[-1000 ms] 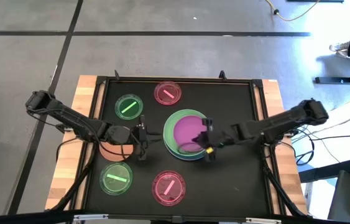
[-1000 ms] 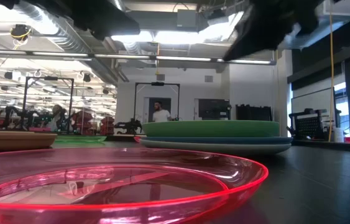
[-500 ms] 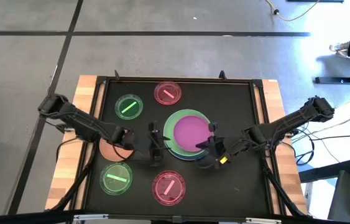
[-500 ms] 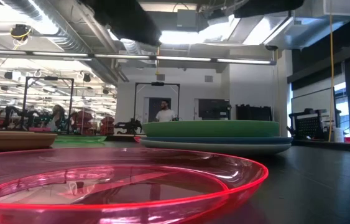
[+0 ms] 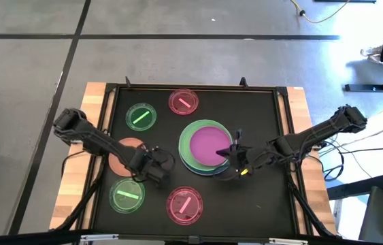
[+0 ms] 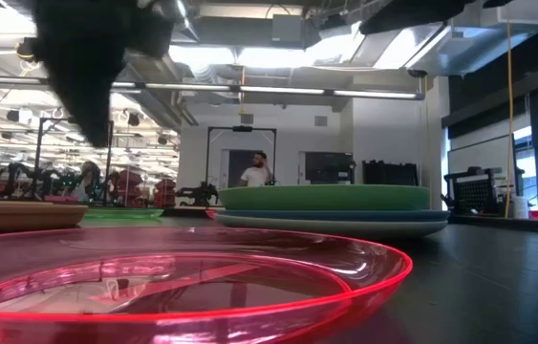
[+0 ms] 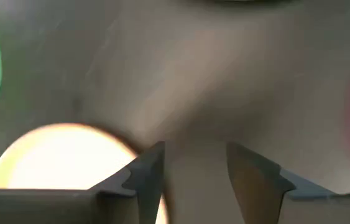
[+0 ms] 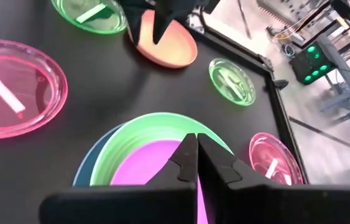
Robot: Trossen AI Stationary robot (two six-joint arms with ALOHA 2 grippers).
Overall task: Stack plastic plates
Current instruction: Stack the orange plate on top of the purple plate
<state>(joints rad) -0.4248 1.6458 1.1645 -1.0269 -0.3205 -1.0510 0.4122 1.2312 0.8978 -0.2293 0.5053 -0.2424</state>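
Observation:
A stack (image 5: 205,146) stands mid-table: a purple plate (image 5: 208,143) lies on a large green plate (image 5: 186,139), with a blue plate (image 6: 345,216) and a pale one (image 6: 345,227) below. An orange-brown plate (image 5: 124,155) lies flat to the stack's left. Small green plates (image 5: 140,116) (image 5: 126,194) and pink plates (image 5: 183,102) (image 5: 184,204) lie around it. My left gripper (image 5: 157,170) (image 7: 193,165) is open and empty above the table, beside the orange-brown plate's (image 7: 56,155) near right rim. My right gripper (image 5: 235,155) (image 8: 192,149) is shut and empty over the stack's right edge.
The black mat has a raised frame (image 5: 283,92) inside the wooden table top (image 5: 75,184). The near pink plate (image 6: 182,277) fills the low view's foreground. A person (image 6: 259,170) stands far off in the room behind the table.
My left gripper has swung from beside the stack toward the table's near edge and come down next to the orange-brown plate. My right gripper has drawn back slightly toward the table's right. The purple plate now lies flat on the green one.

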